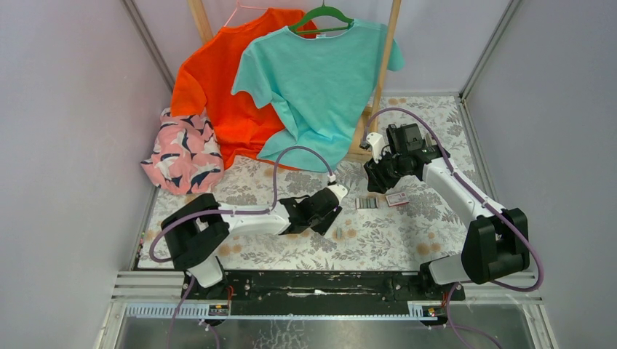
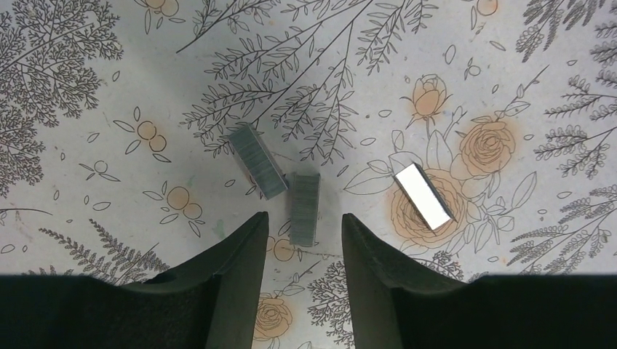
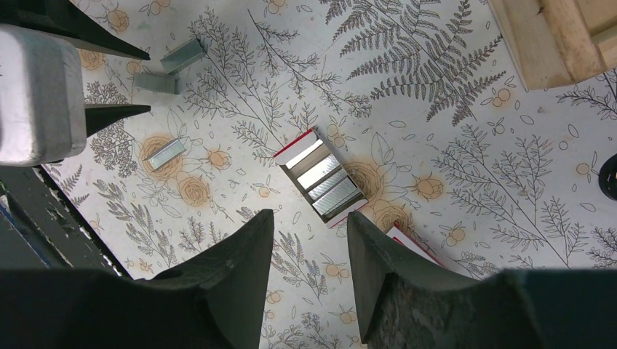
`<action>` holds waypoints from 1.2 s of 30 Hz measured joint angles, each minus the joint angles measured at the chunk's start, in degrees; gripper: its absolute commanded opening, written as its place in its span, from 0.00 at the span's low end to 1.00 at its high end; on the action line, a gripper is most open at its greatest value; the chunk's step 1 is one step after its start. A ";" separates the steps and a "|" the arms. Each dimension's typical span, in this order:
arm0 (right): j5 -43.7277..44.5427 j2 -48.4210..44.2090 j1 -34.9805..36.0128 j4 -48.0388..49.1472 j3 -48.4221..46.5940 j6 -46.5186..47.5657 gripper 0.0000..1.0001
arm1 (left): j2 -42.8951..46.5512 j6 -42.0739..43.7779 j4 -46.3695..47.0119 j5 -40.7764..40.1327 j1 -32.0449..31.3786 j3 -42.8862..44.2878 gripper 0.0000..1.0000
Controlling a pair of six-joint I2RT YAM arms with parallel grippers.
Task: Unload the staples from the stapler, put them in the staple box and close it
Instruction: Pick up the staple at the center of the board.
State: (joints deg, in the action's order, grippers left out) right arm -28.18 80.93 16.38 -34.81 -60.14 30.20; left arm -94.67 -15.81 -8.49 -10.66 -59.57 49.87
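L gripper (image 2: 303, 214) hanging half-open & empty w/ tips straddling the middle strip of staples (image 2: 304, 200) lying loose on the table (image 2: 509, 73), R gripper (image 3: 309, 214) parted & empty too, so imo dropping straight down & centring before pinching its long sides is looking safest.
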 measured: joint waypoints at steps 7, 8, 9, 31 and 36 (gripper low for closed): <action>-0.07 0.02 0.00 0.00 0.00 0.00 0.49 | -1.46 0.52 -1.07 0.02 0.07 1.01 0.42; -0.07 0.02 0.00 0.00 0.00 0.00 0.49 | -1.81 0.59 -1.18 0.02 0.11 1.31 0.41; -0.11 0.02 0.00 0.00 0.00 0.02 0.49 | -2.08 0.59 -1.36 0.02 0.17 1.55 0.41; -0.48 0.02 0.00 0.00 0.00 0.02 0.49 | -3.19 0.33 -3.72 1.88 0.87 3.02 0.22; -0.42 0.02 0.00 0.00 0.00 0.00 0.49 | -2.60 -0.26 -4.17 3.28 0.87 3.08 0.22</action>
State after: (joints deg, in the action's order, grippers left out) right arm -28.60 80.95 16.38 -34.81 -60.14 30.20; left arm -97.27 -16.08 -12.67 -7.38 -58.70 52.95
